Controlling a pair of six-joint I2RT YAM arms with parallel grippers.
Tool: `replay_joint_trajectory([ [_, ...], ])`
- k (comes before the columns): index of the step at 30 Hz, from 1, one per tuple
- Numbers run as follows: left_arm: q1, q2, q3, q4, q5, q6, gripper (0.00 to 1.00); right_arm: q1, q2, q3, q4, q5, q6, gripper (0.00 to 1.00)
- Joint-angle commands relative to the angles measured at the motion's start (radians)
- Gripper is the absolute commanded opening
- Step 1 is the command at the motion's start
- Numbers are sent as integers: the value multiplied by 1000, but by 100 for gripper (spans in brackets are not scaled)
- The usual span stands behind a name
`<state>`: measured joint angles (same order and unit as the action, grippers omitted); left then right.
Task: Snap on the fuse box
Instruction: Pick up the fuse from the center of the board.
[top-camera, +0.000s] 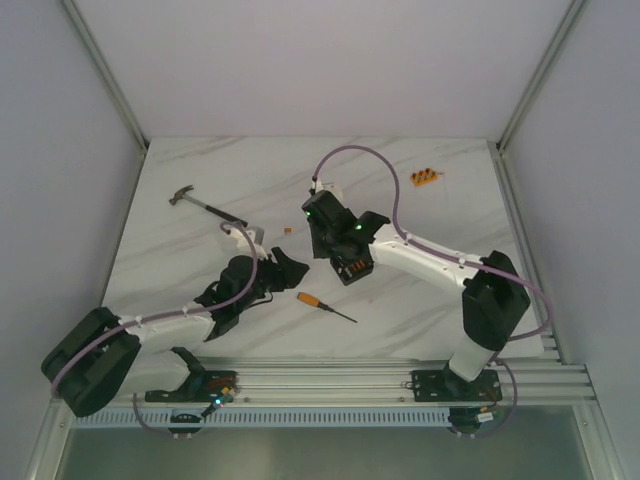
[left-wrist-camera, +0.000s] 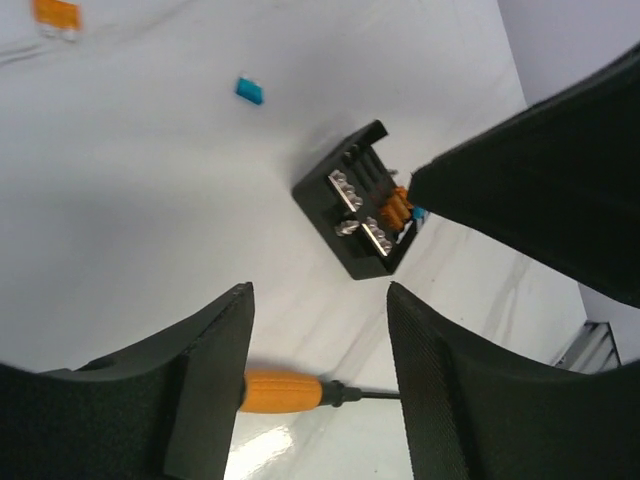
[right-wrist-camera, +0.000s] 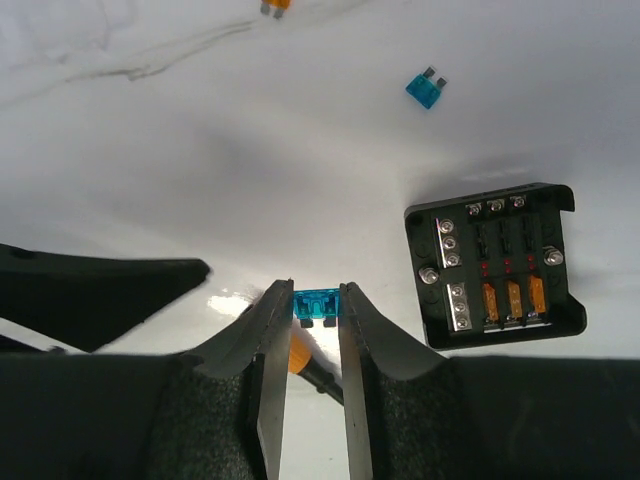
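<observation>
Pinching a blue fuse (right-wrist-camera: 316, 304), my right end effector (right-wrist-camera: 316, 292) is nearer the fuse box (right-wrist-camera: 495, 265), which lies rightward in its wrist view; the left end effector (left-wrist-camera: 320, 295) is spread.

The white, grey-veined counter (top-camera: 440, 290) carries a hammer (top-camera: 205, 207) at its far left and a small orange block (top-camera: 425, 178) at its far right. An orange-handled screwdriver (top-camera: 322, 304) lies near the front middle. The open black fuse box (right-wrist-camera: 493, 266) sits flat at the centre, with a loose blue fuse (right-wrist-camera: 424, 90) near it and a loose orange fuse (top-camera: 288, 231) farther off
</observation>
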<state>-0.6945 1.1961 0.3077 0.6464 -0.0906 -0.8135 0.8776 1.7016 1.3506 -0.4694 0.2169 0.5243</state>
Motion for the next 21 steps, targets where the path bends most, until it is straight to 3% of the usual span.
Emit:
replay_joint_trajectory([
  [1,-55,61,55,143,-28,50,63,0,-59,-44,47,32,68,19],
  [17,-92,189,119,312,-15,44,43,1,-154,-140,119,6,134,20],
  [21,-96,199,126,326,-15,43,31,1,-154,-160,133,0,148,20],
])
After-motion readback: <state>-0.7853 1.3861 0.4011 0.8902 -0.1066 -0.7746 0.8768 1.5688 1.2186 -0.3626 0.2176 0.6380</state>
